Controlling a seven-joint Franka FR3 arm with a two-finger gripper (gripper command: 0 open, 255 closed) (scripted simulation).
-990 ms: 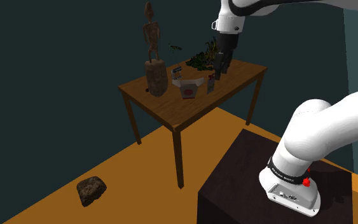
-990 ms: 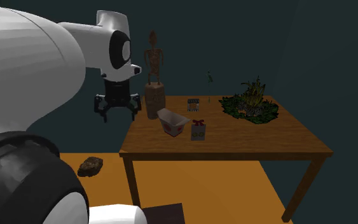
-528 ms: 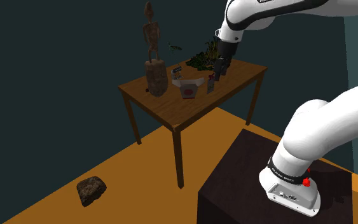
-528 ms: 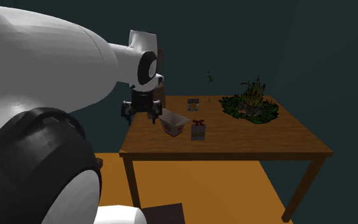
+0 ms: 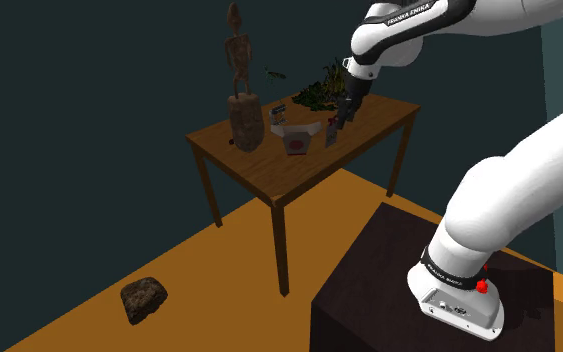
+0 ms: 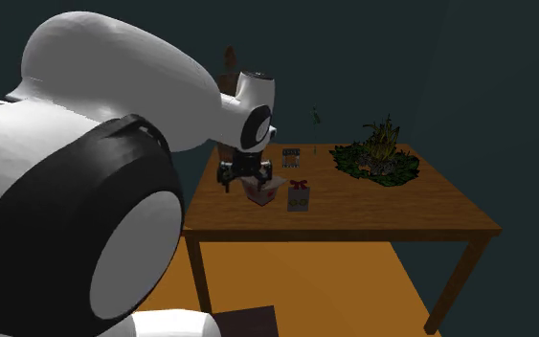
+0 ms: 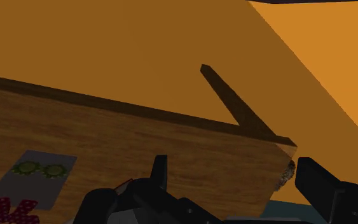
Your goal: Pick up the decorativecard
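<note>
While the end effector is hanging open and empty over the counter, I am seeing the decorative card standing untouched near it, lower left of the wrist frame; grasping and lifting are pending.

1 table, 1 card, 1 statue, 1 rock.

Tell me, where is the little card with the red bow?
In the second exterior view the card sits on the table near its front edge, right of the white box and left of the green plant.
</note>
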